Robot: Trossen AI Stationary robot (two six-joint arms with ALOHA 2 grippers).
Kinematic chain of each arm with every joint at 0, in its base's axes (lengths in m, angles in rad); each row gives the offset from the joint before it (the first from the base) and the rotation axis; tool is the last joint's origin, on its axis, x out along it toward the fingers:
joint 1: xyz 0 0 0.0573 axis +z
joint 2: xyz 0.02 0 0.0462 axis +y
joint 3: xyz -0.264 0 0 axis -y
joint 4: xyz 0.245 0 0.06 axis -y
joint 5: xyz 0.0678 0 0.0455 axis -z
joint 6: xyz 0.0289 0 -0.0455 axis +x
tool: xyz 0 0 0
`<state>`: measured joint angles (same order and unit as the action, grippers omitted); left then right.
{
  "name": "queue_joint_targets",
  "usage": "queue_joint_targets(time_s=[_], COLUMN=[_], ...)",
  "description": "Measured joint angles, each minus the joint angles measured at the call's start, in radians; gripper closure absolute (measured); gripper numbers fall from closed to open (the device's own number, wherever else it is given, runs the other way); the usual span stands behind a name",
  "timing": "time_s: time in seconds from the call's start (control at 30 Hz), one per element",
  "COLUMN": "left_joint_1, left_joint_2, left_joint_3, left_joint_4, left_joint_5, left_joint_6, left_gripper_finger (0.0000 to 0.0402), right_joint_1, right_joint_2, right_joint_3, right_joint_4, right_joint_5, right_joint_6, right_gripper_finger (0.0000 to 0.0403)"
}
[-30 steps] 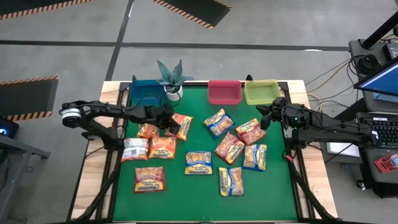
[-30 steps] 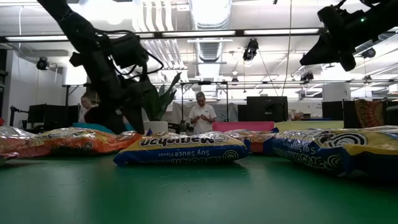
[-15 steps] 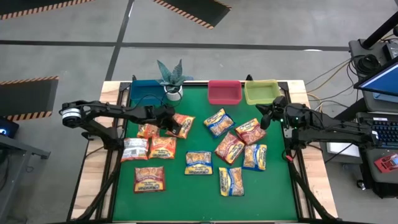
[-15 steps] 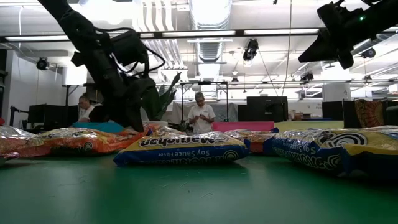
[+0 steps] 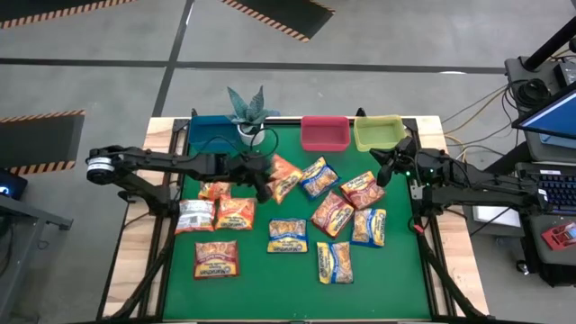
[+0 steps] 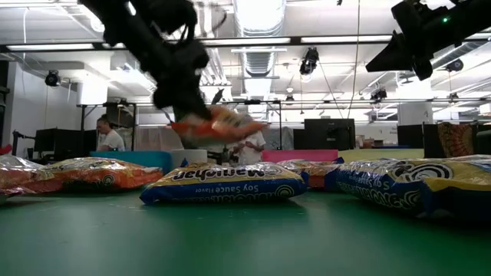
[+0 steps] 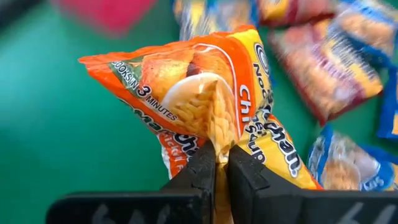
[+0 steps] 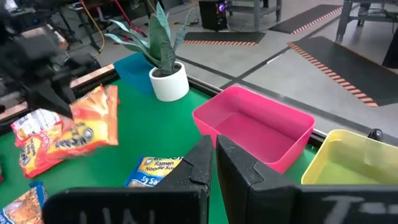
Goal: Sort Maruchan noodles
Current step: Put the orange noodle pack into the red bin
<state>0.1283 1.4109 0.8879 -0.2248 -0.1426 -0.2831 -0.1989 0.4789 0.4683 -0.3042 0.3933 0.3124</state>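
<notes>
Several Maruchan noodles packets (image 5: 326,216) lie flat on the green table, printed orange, maroon or blue-and-yellow. One orange packet (image 7: 205,106) hangs above the table at the far left-centre (image 5: 284,175), with my left gripper (image 7: 221,165) shut on it. In the low view the packet (image 6: 221,126) floats clear above the lying packets. My right gripper (image 5: 385,169) hovers shut and empty at the far right, near the yellow-green bin (image 5: 378,132). In its wrist view the right gripper (image 8: 213,149) points toward the red bin (image 8: 255,130). My left gripper pinches a puckered fold of wrapper (image 7: 217,134) on the orange packet's printed face between its two fingers (image 7: 202,171). The fingers slant down from the table's left side. The packet is lifted clear of the table and hangs tilted, its wrapper crumpled at the pinch.
A blue bin (image 5: 211,130), the red bin (image 5: 325,133) and the yellow-green bin stand along the far edge. A potted plant in a white pot (image 5: 249,117) stands between the blue and red bins, close behind the held packet. People stand in the room beyond the table (image 6: 247,146).
My left gripper has taken hold of the orange packet, risen, and gone a little toward the table's right edge. The packet lay on the table among the others; it now hangs clear, tilted and crumpled at the pinch.
</notes>
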Motion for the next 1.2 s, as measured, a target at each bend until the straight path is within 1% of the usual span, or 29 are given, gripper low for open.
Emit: queue_joint_targets(time_s=[0.17,0.27,0.3,0.4,0.47,0.6,0.67,0.73,0.83,0.93,1.07,1.2], left_joint_1=[-0.01,0.01,0.018,0.047,0.063,0.1,0.125,0.151,0.183,0.2,0.209,0.21], left_joint_2=[0.012,0.047,0.063,0.128,0.187,0.319,0.381,0.433,0.501,0.56,0.622,0.663], left_joint_3=[0.098,0.151,0.167,0.222,0.271,0.391,0.453,0.504,0.563,0.603,0.654,0.675], left_joint_4=[0.081,0.142,0.167,0.257,0.292,0.288,0.289,0.29,0.289,0.286,0.269,0.258], left_joint_5=[-0.155,-0.269,-0.29,-0.293,-0.291,-0.304,-0.334,-0.355,-0.346,-0.341,-0.343,-0.349], left_joint_6=[0.298,0.435,0.472,0.584,0.689,0.9,0.941,0.947,0.977,1.053,1.105,1.186], left_gripper_finger=[0.0399,0.0396,0.0396,0.0395,0.0395,0.0395,0.0396,0.0396,0.0396,0.0396,0.0396,0.0396], right_joint_1=[0.0,0.0,0.0,0.0,0.0,0.0,0.0,0.0,0.0,0.0,0.0,0.0], right_joint_2=[0.0,0.0,0.0,0.0,-0.001,-0.001,-0.001,-0.001,-0.001,-0.001,0.0,0.0], right_joint_3=[0.012,0.021,0.023,0.031,0.032,0.032,0.032,0.032,0.032,0.03,0.023,0.021], right_joint_4=[0.002,0.002,0.002,0.003,0.002,-0.019,-0.034,-0.043,-0.044,-0.058,-0.069,-0.069], right_joint_5=[0.0,0.0,0.0,0.0,0.0,0.0,0.0,0.0,0.0,0.0,0.0,0.0], right_joint_6=[-0.016,-0.024,-0.025,-0.029,-0.029,-0.039,-0.039,-0.043,-0.059,-0.062,-0.051,-0.051], right_gripper_finger=[0.039,0.039,0.039,0.039,0.039,0.039,0.039,0.039,0.039,0.039,0.039,0.039])
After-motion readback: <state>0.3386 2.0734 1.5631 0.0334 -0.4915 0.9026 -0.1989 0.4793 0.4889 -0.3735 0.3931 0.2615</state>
